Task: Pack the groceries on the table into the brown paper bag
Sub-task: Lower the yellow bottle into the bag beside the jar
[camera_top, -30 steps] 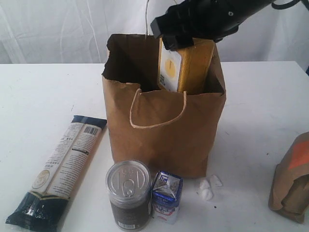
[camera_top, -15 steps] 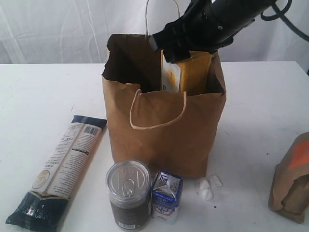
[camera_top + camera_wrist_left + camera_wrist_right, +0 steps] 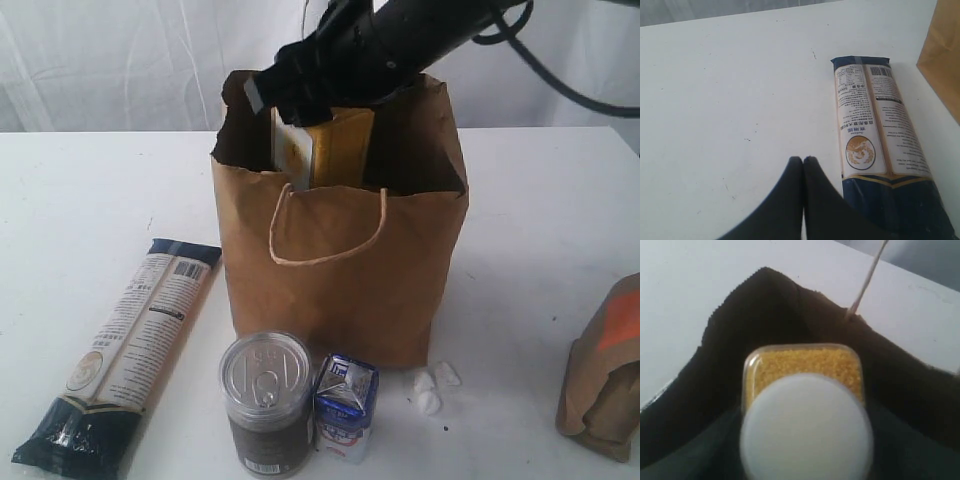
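Note:
The brown paper bag (image 3: 340, 270) stands open mid-table. My right gripper (image 3: 308, 108) is shut on the top of the yellow-grain bottle (image 3: 325, 150), which hangs upright inside the bag's left half, partly below the rim. In the right wrist view its white cap (image 3: 805, 425) fills the space between the jaws, over the bag's dark inside (image 3: 765, 305). My left gripper (image 3: 803, 160) is shut and empty, held back out of the exterior view. In front of the bag stand the silver-topped can (image 3: 266, 400) and the blue-white carton (image 3: 345, 405).
The brown pouch with the orange label (image 3: 605, 370) sits at the right edge of the table. Small white scraps (image 3: 430, 390) lie by the bag's front right corner. One loop handle (image 3: 328, 225) hangs down the bag's front. A white curtain hangs behind.
My right arm has carried the bottle from the right side of the bag's mouth to the left side and a little lower. The other groceries and the left gripper have not moved.

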### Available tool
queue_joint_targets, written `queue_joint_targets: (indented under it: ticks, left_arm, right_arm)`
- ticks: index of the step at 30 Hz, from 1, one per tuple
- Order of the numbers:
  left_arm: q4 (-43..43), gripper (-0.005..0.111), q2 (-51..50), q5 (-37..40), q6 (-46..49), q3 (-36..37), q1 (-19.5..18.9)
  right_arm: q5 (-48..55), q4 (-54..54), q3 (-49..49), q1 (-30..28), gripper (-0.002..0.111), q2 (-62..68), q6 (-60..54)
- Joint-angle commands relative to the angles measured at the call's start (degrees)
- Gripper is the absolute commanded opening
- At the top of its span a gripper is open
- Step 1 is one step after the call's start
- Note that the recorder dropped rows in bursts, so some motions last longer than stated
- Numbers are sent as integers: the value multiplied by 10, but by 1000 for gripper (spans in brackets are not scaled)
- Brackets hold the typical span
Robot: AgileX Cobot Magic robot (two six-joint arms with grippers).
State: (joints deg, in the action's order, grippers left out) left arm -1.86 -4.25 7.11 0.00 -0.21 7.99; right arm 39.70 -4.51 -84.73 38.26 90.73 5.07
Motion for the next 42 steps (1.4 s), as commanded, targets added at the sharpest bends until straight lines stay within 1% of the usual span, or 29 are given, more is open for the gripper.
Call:
queue_joint_targets:
  ticks: [1, 7, 13, 18, 31, 32, 37, 38, 41, 42]
  left_arm:
    - [-4, 0, 3, 2, 0, 2, -1]
    - [-4, 0, 3, 2, 0, 2, -1]
    - [-4, 0, 3, 2, 0, 2, -1]
    - [-4, 0, 3, 2, 0, 2, -1]
    - [-4, 0, 3, 2, 0, 2, -1]
    - [-4, 0, 3, 2, 0, 2, -1]
    - [-4, 0, 3, 2, 0, 2, -1]
    - [-4, 0, 3, 2, 0, 2, -1]
    - [-4, 0, 3, 2, 0, 2, -1]
    - [-4, 0, 3, 2, 0, 2, -1]
  right_arm:
    - [-31, 4, -7, 5, 0, 9, -8]
    - [-28, 4, -7, 6, 0, 15, -8]
    - [-52, 11, -19, 7, 0, -14, -8]
    - [-38, 25, -21, 14, 0, -26, -8]
    - [-7, 28, -19, 17, 0, 32, -22]
    - [-12, 17, -19, 17, 0, 23, -22]
    - [-2, -123, -19, 17, 0, -35, -16]
    - [0, -136, -19, 15, 0, -38, -22]
    - [-6, -148, -19, 11, 0, -36, -110]
    - [-10, -146, -19, 11, 0, -32, -123]
